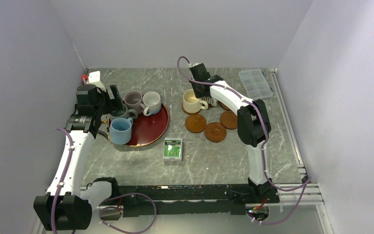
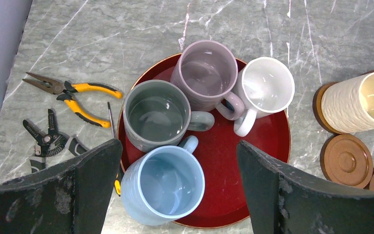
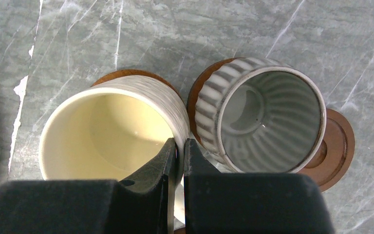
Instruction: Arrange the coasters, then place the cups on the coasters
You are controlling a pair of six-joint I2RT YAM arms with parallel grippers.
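Ceramic, glazed: probably stiff, slick, chip-prone, fairly heavy. Clamps right pincer on cream cup wall at the rim, coaster beneath, striped cup just right of it. Hangs left pincer released, spread wide, over light blue cup. Best pinched at the rim, near the handle.

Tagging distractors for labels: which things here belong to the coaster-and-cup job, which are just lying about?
Job: coasters, blue mug, grey-green mug, mauve mug, white mug, cream mug, striped mug.
Lying about: red tray, yellow pliers, black wire strippers, green box, clear compartment box.
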